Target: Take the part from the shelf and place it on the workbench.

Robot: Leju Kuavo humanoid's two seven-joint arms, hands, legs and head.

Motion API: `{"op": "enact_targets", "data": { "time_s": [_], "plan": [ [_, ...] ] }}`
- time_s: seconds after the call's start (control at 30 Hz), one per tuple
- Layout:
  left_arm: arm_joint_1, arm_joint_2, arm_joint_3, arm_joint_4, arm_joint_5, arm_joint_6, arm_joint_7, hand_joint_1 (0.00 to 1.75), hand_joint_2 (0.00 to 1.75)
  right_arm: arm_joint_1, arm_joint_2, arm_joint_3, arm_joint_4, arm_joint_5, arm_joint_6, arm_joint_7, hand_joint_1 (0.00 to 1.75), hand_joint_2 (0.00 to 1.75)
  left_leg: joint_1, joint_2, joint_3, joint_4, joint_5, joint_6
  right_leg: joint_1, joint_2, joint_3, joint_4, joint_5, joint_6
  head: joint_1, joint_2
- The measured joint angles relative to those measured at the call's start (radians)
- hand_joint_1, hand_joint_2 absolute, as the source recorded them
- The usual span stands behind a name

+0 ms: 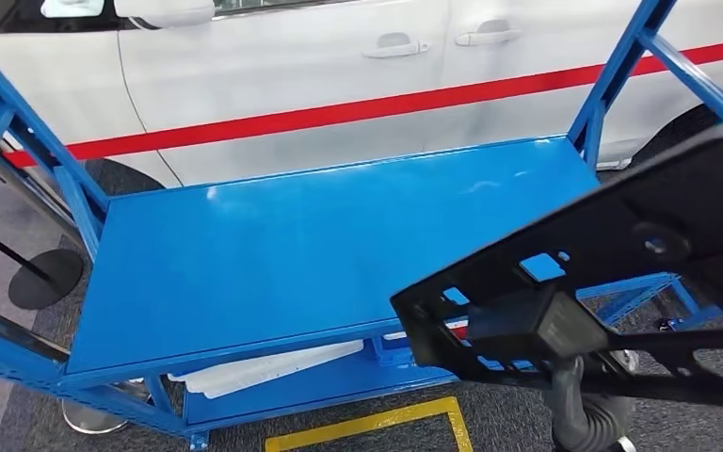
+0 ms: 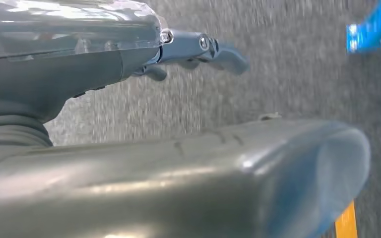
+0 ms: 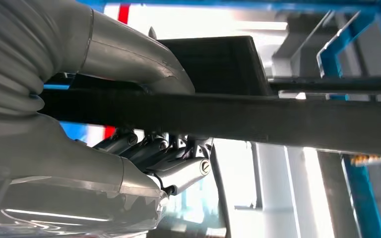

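Note:
The part (image 1: 640, 235) is a flat black plastic frame with several cut-outs. It hangs tilted over the right front corner of the blue shelf rack top (image 1: 320, 245), above the surface. My right hand (image 3: 129, 163) grips the part (image 3: 278, 119) along one bar, thumb (image 3: 139, 59) on one side and fingers (image 3: 154, 148) curled on the other. In the head view the ribbed wrist cover (image 1: 588, 414) of that arm shows under the part. My left hand (image 2: 104, 69) hangs over grey carpet with its fingers (image 2: 203, 49) stretched out and nothing in it.
A white car (image 1: 292, 66) with a red stripe stands close behind the shelf rack. Blue slanted uprights (image 1: 621, 66) (image 1: 19, 132) rise at the shelf rack's back corners. A lower shelf holds a white object (image 1: 273, 367). Yellow floor tape (image 1: 377, 428) lies in front.

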Motion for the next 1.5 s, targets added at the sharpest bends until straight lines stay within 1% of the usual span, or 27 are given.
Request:
{"op": "enact_targets", "data": {
  "time_s": [0.07, 0.1, 0.17, 0.23, 0.27, 0.3, 0.4, 0.47, 0.53, 0.57, 0.6, 0.67, 0.7, 0.73, 0.77, 0.83, 0.9, 0.97, 1.03, 1.1, 1.17, 1.23, 1.27, 1.33, 1.4, 1.47, 1.5],
  "plan": [
    [0.003, 0.012, 0.006, 0.0, 0.003, -0.026, -0.004, 0.0, 0.0, 0.038, -0.004, -0.022, -0.009, -0.007, 0.001, -0.018, 1.75, 1.75, 0.004, -0.008, -0.006, 0.018, -0.025, -0.012, -0.001, 0.017, -0.009, -0.004, 0.011, -0.017, 0.0, 0.0],
    [0.005, 0.017, 0.008, 0.0, 0.003, -0.033, -0.005, 0.0, 0.0, 0.051, -0.005, -0.031, -0.015, -0.013, 0.0, -0.022, 1.75, 1.75, 0.005, -0.022, -0.016, 0.051, -0.058, -0.015, -0.002, 0.025, -0.015, -0.006, 0.018, -0.026, 0.0, 0.0],
    [0.008, 0.026, 0.009, 0.0, 0.002, -0.042, -0.005, 0.0, 0.0, 0.073, -0.006, -0.046, -0.026, -0.026, -0.004, -0.025, 1.75, 1.75, 0.005, -0.048, -0.055, 0.172, -0.147, -0.015, 0.002, 0.043, -0.031, -0.006, 0.031, -0.036, 0.0, 0.0],
    [0.009, 0.033, 0.01, 0.0, 0.001, -0.047, -0.007, 0.0, 0.0, 0.093, -0.006, -0.059, -0.036, -0.035, -0.007, -0.026, 1.75, 1.75, 0.003, -0.054, -0.078, 0.272, -0.2, -0.009, 0.01, 0.063, -0.051, -0.006, 0.047, -0.041, 0.0, 0.0],
    [0.009, 0.036, 0.01, 0.0, 0.0, -0.049, -0.008, 0.0, 0.0, 0.102, -0.006, -0.064, -0.041, -0.037, -0.007, -0.026, 1.75, 1.75, 0.001, -0.055, -0.064, 0.27, -0.198, -0.002, 0.014, 0.075, -0.06, -0.005, 0.055, -0.041, 0.0, 0.0],
    [0.009, 0.038, 0.01, 0.0, 0.0, -0.052, -0.01, 0.0, 0.0, 0.11, -0.006, -0.068, -0.045, -0.039, -0.008, -0.026, 1.75, 1.75, -0.003, -0.06, -0.029, 0.225, -0.179, 0.007, 0.017, 0.087, -0.069, -0.005, 0.064, -0.042, 0.0, 0.0],
    [0.006, 0.049, 0.011, -0.001, -0.003, -0.057, -0.014, 0.0, 0.0, 0.128, -0.006, -0.076, -0.059, -0.037, -0.01, -0.026, 1.75, 1.75, -0.021, -0.108, 0.103, 0.012, -0.111, 0.044, 0.024, 0.121, -0.089, -0.006, 0.093, -0.037, 0.0, 0.0],
    [0.003, 0.056, 0.011, -0.002, -0.004, -0.058, -0.014, 0.0, 0.0, 0.136, -0.005, -0.077, -0.062, -0.029, -0.014, -0.027, 1.75, 1.75, -0.032, -0.12, 0.121, -0.032, -0.098, 0.054, 0.02, 0.136, -0.095, -0.011, 0.113, -0.026, 0.0, 0.0],
    [0.001, 0.056, 0.011, -0.002, -0.004, -0.058, -0.014, 0.0, 0.0, 0.146, -0.005, -0.077, -0.066, -0.023, -0.016, -0.027, 1.75, 1.75, -0.034, -0.097, 0.114, -0.039, -0.075, 0.056, 0.015, 0.146, -0.098, -0.019, 0.128, -0.014, 0.0, 0.0],
    [0.001, 0.055, 0.012, -0.002, -0.003, -0.058, -0.014, 0.0, 0.0, 0.151, -0.005, -0.077, -0.068, -0.022, -0.015, -0.027, 1.75, 1.75, -0.032, -0.086, 0.109, -0.045, -0.061, 0.059, 0.015, 0.135, -0.102, -0.012, 0.116, -0.01, 0.0, 0.0],
    [0.002, 0.055, 0.012, -0.002, -0.001, -0.058, -0.012, 0.0, 0.0, 0.155, -0.005, -0.077, -0.07, -0.022, -0.015, -0.027, 1.75, 1.75, -0.028, -0.072, 0.101, -0.051, -0.046, 0.062, 0.015, 0.116, -0.111, 0.011, 0.083, -0.007, 0.0, 0.0],
    [0.004, 0.055, 0.016, -0.002, 0.003, -0.056, -0.009, 0.0, 0.0, 0.157, -0.005, -0.077, -0.071, -0.02, -0.013, -0.027, 1.75, 1.75, -0.025, -0.044, 0.078, -0.055, -0.023, 0.066, 0.009, 0.07, -0.139, 0.117, -0.027, 0.004, 0.001, 0.0],
    [0.005, 0.055, 0.018, -0.002, 0.005, -0.055, -0.007, 0.0, 0.0, 0.157, -0.005, -0.076, -0.071, -0.019, -0.012, -0.026, 1.75, 1.75, -0.025, -0.029, 0.065, -0.054, -0.014, 0.066, 0.003, 0.058, -0.152, 0.185, -0.072, 0.012, 0.001, 0.0],
    [0.005, 0.054, 0.021, -0.002, 0.006, -0.055, -0.005, 0.0, 0.0, 0.157, -0.005, -0.076, -0.07, -0.019, -0.012, -0.026, 1.75, 1.75, -0.024, -0.013, 0.051, -0.053, -0.005, 0.063, -0.004, 0.052, -0.157, 0.241, -0.091, 0.021, 0.001, 0.0],
    [0.005, 0.054, 0.023, -0.002, 0.006, -0.054, -0.004, 0.0, 0.0, 0.157, -0.005, -0.076, -0.069, -0.019, -0.012, -0.026, 1.75, 1.75, -0.024, 0.003, 0.037, -0.05, 0.003, 0.059, -0.011, 0.048, -0.149, 0.271, -0.086, 0.03, 0.001, 0.0],
    [0.003, 0.053, 0.027, -0.002, 0.009, -0.054, -0.001, 0.0, 0.0, 0.156, -0.005, -0.075, -0.067, -0.018, -0.013, -0.026, 1.75, 1.75, -0.019, 0.034, 0.01, -0.038, 0.014, 0.048, -0.026, 0.03, -0.078, 0.225, -0.041, 0.046, 0.001, 0.0],
    [0.0, 0.054, 0.029, -0.002, 0.011, -0.054, 0.001, 0.0, 0.0, 0.152, -0.005, -0.073, -0.066, -0.016, -0.014, -0.026, 1.75, 1.75, -0.018, 0.057, -0.016, -0.016, 0.019, 0.035, -0.031, -0.014, 0.033, 0.089, -0.039, 0.054, 0.001, 0.0],
    [-0.002, 0.055, 0.03, -0.003, 0.012, -0.053, 0.003, 0.0, 0.0, 0.148, -0.005, -0.071, -0.065, -0.014, -0.016, -0.026, 1.75, 1.75, -0.019, 0.077, -0.028, 0.003, 0.024, 0.019, -0.022, -0.04, 0.084, 0.006, -0.064, 0.039, -0.001, 0.0],
    [-0.004, 0.054, 0.031, -0.003, 0.012, -0.053, 0.004, 0.0, 0.0, 0.148, -0.006, -0.07, -0.065, -0.012, -0.017, -0.026, 1.75, 1.75, -0.012, 0.09, -0.031, 0.008, 0.031, 0.003, -0.015, -0.024, 0.072, -0.004, -0.059, 0.009, -0.002, 0.0],
    [-0.002, 0.053, 0.032, -0.003, 0.013, -0.053, 0.004, 0.0, 0.0, 0.148, -0.007, -0.07, -0.065, -0.011, -0.017, -0.026, 1.75, 1.75, -0.004, 0.04, -0.044, 0.037, -0.008, -0.013, -0.012, -0.003, 0.05, -0.006, -0.039, -0.015, -0.002, 0.0],
    [0.004, 0.052, 0.034, -0.003, 0.014, -0.053, 0.004, 0.0, 0.0, 0.145, -0.007, -0.066, -0.065, -0.01, -0.021, -0.026, 1.75, 1.75, -0.001, -0.033, -0.073, 0.136, -0.105, -0.017, -0.007, 0.023, 0.021, -0.007, -0.016, -0.031, -0.003, 0.0],
    [0.008, 0.052, 0.035, -0.003, 0.015, -0.054, 0.004, 0.0, 0.0, 0.144, -0.008, -0.059, -0.063, -0.01, -0.031, -0.026, 1.75, 1.75, -0.002, -0.056, -0.095, 0.251, -0.175, -0.008, 0.003, 0.053, -0.009, -0.006, 0.007, -0.039, -0.003, 0.0],
    [0.009, 0.052, 0.036, -0.003, 0.015, -0.055, 0.003, 0.0, 0.0, 0.144, -0.008, -0.056, -0.063, -0.011, -0.037, -0.026, 1.75, 1.75, -0.003, -0.057, -0.09, 0.276, -0.178, -0.002, 0.008, 0.069, -0.023, -0.005, 0.018, -0.041, -0.003, 0.0],
    [0.007, 0.053, 0.038, -0.003, 0.015, -0.057, 0.0, 0.0, 0.0, 0.144, -0.01, -0.05, -0.062, -0.013, -0.048, -0.026, 1.75, 1.75, -0.011, -0.067, -0.029, 0.216, -0.132, 0.016, 0.015, 0.099, -0.046, -0.005, 0.038, -0.041, -0.003, 0.0],
    [0.005, 0.059, 0.04, -0.003, 0.018, -0.061, -0.005, 0.0, 0.0, 0.143, -0.012, -0.045, -0.062, -0.016, -0.056, -0.026, 1.75, 1.75, -0.023, -0.112, 0.071, 0.065, -0.093, 0.041, 0.016, 0.126, -0.062, -0.005, 0.057, -0.038, -0.002, 0.0],
    [0.004, 0.064, 0.045, -0.003, 0.022, -0.064, -0.007, 0.0, 0.0, 0.143, -0.013, -0.039, -0.062, -0.019, -0.058, -0.026, 1.75, 1.75, -0.03, -0.144, 0.126, -0.031, -0.09, 0.052, 0.012, 0.147, -0.068, -0.008, 0.075, -0.027, -0.002, 0.0],
    [0.002, 0.066, 0.047, -0.003, 0.024, -0.064, -0.008, 0.0, 0.0, 0.144, -0.014, -0.037, -0.062, -0.02, -0.058, -0.026, 1.75, 1.75, -0.032, -0.141, 0.131, -0.046, -0.092, 0.053, 0.011, 0.158, -0.07, -0.012, 0.084, -0.02, -0.002, 0.0]
  ]
}}
